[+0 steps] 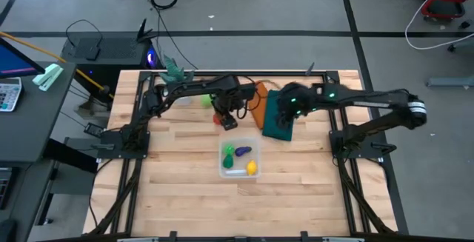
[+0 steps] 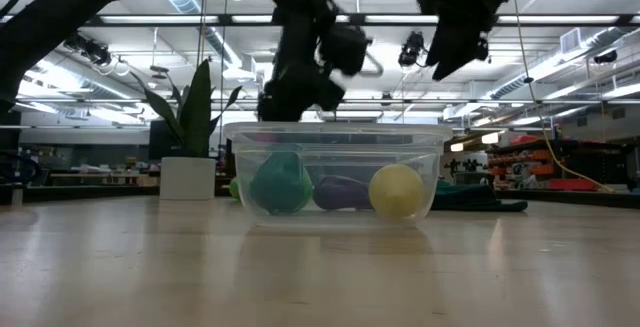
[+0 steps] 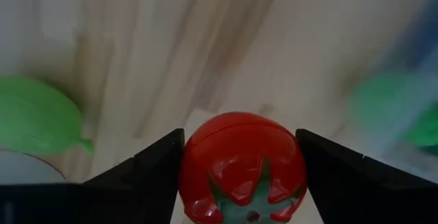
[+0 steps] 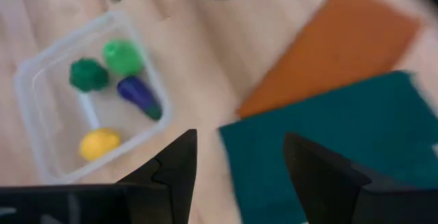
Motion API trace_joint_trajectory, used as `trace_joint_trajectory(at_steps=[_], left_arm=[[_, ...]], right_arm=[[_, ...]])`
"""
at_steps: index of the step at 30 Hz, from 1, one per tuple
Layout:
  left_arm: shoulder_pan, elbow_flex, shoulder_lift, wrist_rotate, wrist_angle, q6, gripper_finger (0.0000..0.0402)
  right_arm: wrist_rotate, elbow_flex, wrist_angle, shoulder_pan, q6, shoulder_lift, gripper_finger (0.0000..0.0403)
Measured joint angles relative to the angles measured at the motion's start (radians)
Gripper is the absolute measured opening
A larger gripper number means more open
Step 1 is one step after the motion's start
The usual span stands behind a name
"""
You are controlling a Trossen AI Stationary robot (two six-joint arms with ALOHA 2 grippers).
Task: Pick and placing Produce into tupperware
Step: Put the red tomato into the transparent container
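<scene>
1. The left gripper pinches the red tomato between its two dark fingers, one on each side, above the bare wood just behind the tupperware.
2. The clear tupperware sits near the table's front centre and already holds four pieces: the dark green piece, the light green piece, the purple eggplant and the yellow lemon.
3. Judging by that, the tomato is the next piece and the step in hand is carrying it over.
4. The next move calls for bringing the tomato forward over the rim, lowering it into a free spot inside, then spreading the fingers.
5. The right gripper moves spread and empty over the dark green cloth, beside the orange cloth.
</scene>
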Motion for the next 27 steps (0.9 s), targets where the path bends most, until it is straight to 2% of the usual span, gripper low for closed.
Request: trace_joint_trajectory(at_steps=[3,11,15,18,22,27], left_arm=[[-0.025,0.112,0.0,0.012,-0.018,-0.025,0.0267],[-0.121,0.351,0.0,0.046,-0.063,-0.13,0.0274],[-0.177,0.392,0.0,0.058,-0.072,-0.199,0.0265],[-0.224,0.397,0.0,0.06,-0.068,-0.245,0.0265],[-0.28,0.395,0.0,0.062,-0.052,-0.313,0.0274],[-0.326,0.395,0.0,0.044,0.038,-0.4,0.0268]], right_arm=[[0.038,0.0,-0.046,-0.033,-0.002,-0.096,0.0178],[0.051,0.0,-0.131,-0.108,0.01,-0.293,0.0178],[0.045,0.0,-0.179,-0.116,0.012,-0.327,0.0178],[-0.001,0.0,-0.207,-0.105,0.007,-0.332,0.0178],[-0.037,0.0,-0.208,-0.057,-0.006,-0.333,0.0178],[-0.04,0.0,-0.208,0.026,-0.01,-0.333,0.0178]])
